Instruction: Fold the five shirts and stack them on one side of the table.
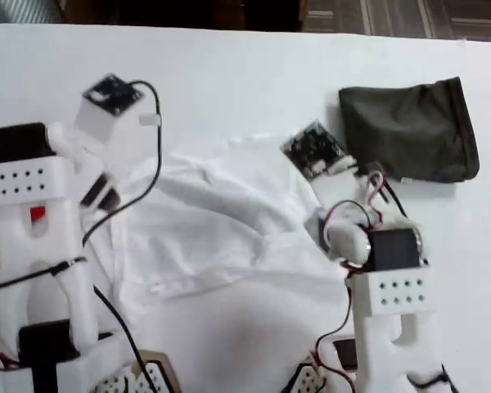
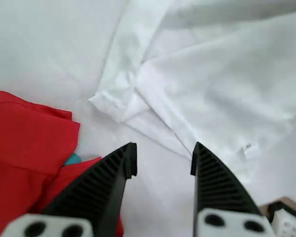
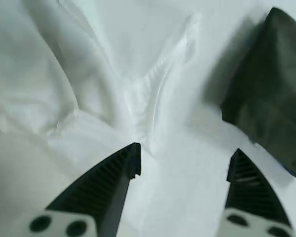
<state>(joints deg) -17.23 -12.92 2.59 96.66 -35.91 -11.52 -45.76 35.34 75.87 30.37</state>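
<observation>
Loosely, the white shirt (image 1: 221, 237) lies rumpled, long axis across the table (image 1: 229, 74).

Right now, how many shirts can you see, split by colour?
white shirt: 1
dark olive shirt, folded: 1
red shirt: 1
Total: 3
A teal scrap peeks out by the red one. I cannot tell what it is, so it is not counted.

High view looks down over table (image 1: 229, 74); wrist views close above, sharing white shirt (image 2: 222, 74).
</observation>
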